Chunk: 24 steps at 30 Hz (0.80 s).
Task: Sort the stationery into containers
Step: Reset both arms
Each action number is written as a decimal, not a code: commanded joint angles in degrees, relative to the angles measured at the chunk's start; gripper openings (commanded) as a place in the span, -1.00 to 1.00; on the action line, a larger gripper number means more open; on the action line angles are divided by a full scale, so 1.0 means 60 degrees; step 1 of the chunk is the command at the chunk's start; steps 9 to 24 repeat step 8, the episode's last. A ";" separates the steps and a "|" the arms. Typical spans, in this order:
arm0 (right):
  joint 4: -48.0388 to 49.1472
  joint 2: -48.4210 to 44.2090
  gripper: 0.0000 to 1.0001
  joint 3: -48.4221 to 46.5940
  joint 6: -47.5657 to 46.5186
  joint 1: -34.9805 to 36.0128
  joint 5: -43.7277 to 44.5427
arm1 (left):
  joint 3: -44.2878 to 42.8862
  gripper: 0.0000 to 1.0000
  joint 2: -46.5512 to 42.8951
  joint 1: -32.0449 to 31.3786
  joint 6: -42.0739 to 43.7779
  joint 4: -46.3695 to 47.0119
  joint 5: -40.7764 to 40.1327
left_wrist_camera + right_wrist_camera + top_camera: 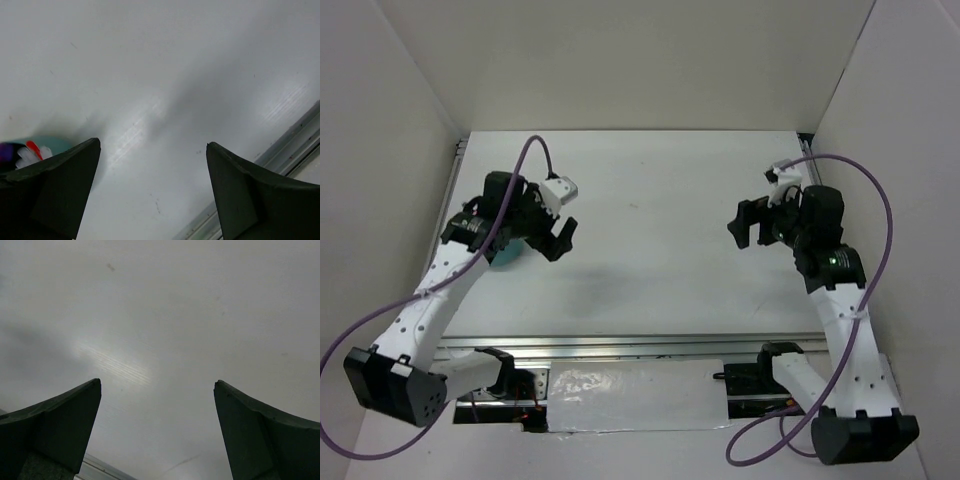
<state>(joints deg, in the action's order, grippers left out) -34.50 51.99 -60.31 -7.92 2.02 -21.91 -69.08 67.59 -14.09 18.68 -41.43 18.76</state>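
Fingers [55, 185] of our left gripper [563, 241] stand wide apart and empty over the white table [660, 270]. Beside them, at the left of the top view, we see the teal cup [508, 260] with markers [31, 151] inside it. Our right gripper [737, 227] at the right is also spread and empty.

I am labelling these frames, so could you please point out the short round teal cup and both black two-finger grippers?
Round teal cup [57, 144]: left wrist view, on its visible teal edge.
Left gripper [152, 143]: left wrist view, midway between its fingertips.
Right gripper [157, 382]: right wrist view, midway between its fingertips.
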 commanded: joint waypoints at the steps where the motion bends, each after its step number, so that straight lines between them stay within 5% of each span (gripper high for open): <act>1: -0.0109 -0.1073 1.00 0.0996 -0.0715 -0.0263 0.1044 | 0.0906 0.98 -0.0966 -0.0536 -0.2011 0.1338 -0.2084; 8: 0.0125 -0.2745 1.00 0.2493 -0.0921 -0.0952 0.0825 | 0.1830 0.99 -0.1889 -0.0509 -0.2205 0.1149 -0.2235; 24: 0.0125 -0.2745 1.00 0.2493 -0.0921 -0.0952 0.0825 | 0.1830 0.99 -0.1889 -0.0509 -0.2205 0.1149 -0.2235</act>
